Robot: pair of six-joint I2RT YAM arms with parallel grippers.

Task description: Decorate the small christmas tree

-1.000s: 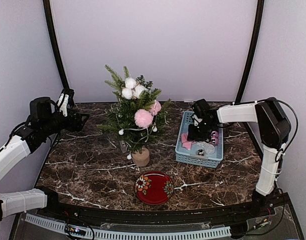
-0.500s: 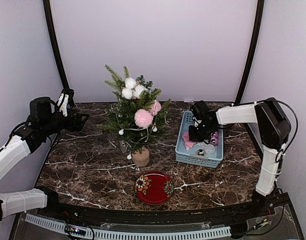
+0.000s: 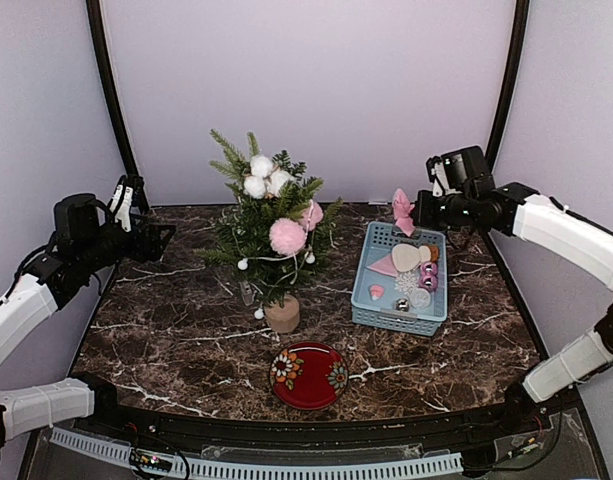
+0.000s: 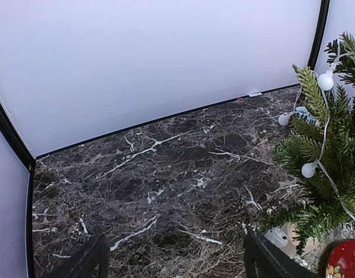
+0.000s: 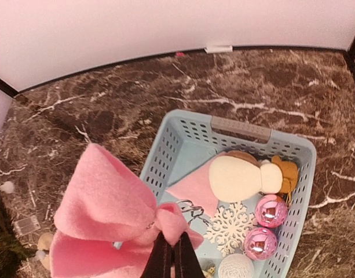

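Top view: the small christmas tree (image 3: 271, 235) stands upright mid-table on its wood stump (image 3: 282, 315), behind the red plate (image 3: 308, 375) and left of the blue basket (image 3: 364, 300). The right gripper (image 3: 418, 212) hangs above the basket's far rim, clamped on a pink felt bow (image 3: 401, 208). The left gripper (image 3: 146, 218) hovers at the far left, well apart from the tree. Left wrist view: the fingers stand wide apart and hold nothing, and the bulb string (image 4: 308, 169) drapes the branches at the right. Right wrist view: the jaws pinch the bow at its knot. Judgement: the tree is light, top-heavy and springy; steady it at the stump, never by the branches.
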